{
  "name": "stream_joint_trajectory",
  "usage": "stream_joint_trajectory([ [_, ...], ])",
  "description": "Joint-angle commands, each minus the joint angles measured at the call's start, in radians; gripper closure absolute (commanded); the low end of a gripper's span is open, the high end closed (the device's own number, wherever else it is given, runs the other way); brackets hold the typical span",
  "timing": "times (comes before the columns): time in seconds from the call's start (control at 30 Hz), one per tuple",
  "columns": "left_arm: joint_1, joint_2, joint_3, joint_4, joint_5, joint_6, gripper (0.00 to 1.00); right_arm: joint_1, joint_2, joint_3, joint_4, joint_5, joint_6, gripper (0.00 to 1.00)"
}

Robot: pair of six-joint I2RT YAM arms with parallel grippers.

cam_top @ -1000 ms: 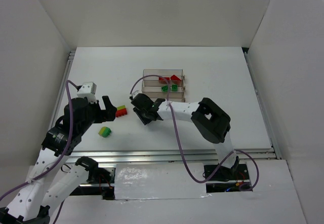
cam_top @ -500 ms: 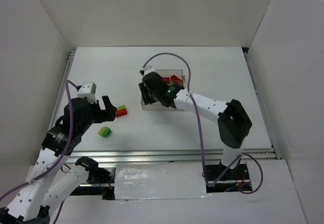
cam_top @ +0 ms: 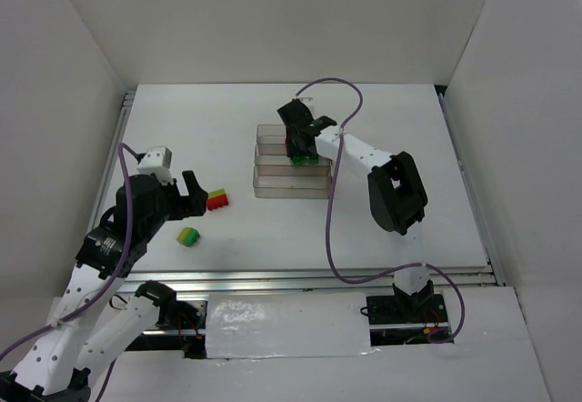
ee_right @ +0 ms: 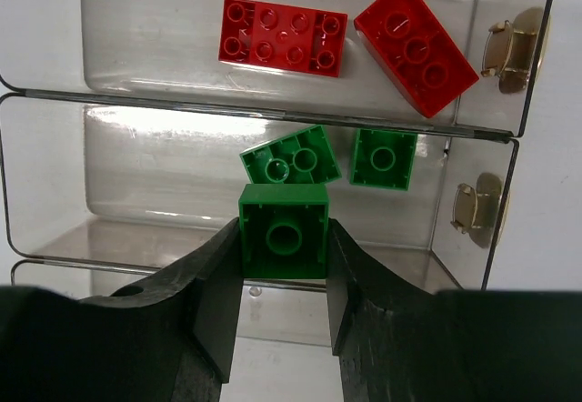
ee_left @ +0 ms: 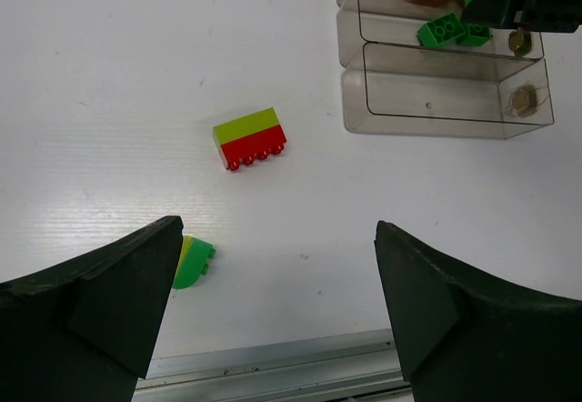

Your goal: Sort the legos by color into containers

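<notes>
Nearest to you, your left gripper (ee_left: 278, 231) hangs over the white table (ee_left: 109, 75) with its two fingers spread wide apart. At the lower left of the left wrist view, a small green and yellow-green lego piece (ee_left: 195, 264) lies on the table, partly hidden behind one finger. Above it, toward the middle of that frame, a red and yellow-green stack (ee_left: 249, 138) lies by itself.

Farther back, at the upper right of that frame, three clear bins stand joined in a stepped row. Past the nearest bin (ee_left: 436, 115), the middle bin (ee_right: 136, 175) holds two green bricks (ee_right: 291, 158) side by side. The farthest bin (ee_right: 136, 20) holds two red bricks (ee_right: 283, 35).

Your right gripper (ee_right: 283, 270) is clamped on a square green brick (ee_right: 283, 225) at the centre of the right wrist view. It holds the brick over the middle bin's near wall, just in front of the two green bricks. You cannot tell whether it touches the bin.
</notes>
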Motion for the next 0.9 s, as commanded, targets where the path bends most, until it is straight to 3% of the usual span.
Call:
stream_joint_trajectory([
  [0.0, 0.011, 0.008, 0.009, 0.022, -0.043, -0.018, 0.01, -0.001, -0.005, 0.035, -0.008, 0.018, 0.02, 0.65],
  [0.1, 0.029, 0.027, 0.022, -0.016, -0.131, -0.053, 0.01, -0.001, 0.002, 0.036, -0.011, 0.021, 0.02, 0.41],
  [0.2, 0.06, 0.047, 0.026, -0.025, -0.152, -0.065, 0.0, -0.001, -0.004, 0.052, -0.021, 0.019, 0.017, 0.01],
  [0.4, 0.091, 0.105, 0.042, -0.067, -0.204, -0.127, 0.01, 0.005, -0.086, 0.07, -0.06, 0.018, 0.02, 0.0],
  [0.63, 0.092, 0.244, -0.092, 0.005, -0.115, -0.381, 0.0, 0.08, -0.384, -0.19, 0.059, -0.129, 0.029, 0.0],
  [0.87, 0.092, 0.337, -0.168, 0.045, -0.147, -0.441, 0.0, 0.211, -0.503, -0.372, 0.107, -0.114, 0.066, 0.0],
])
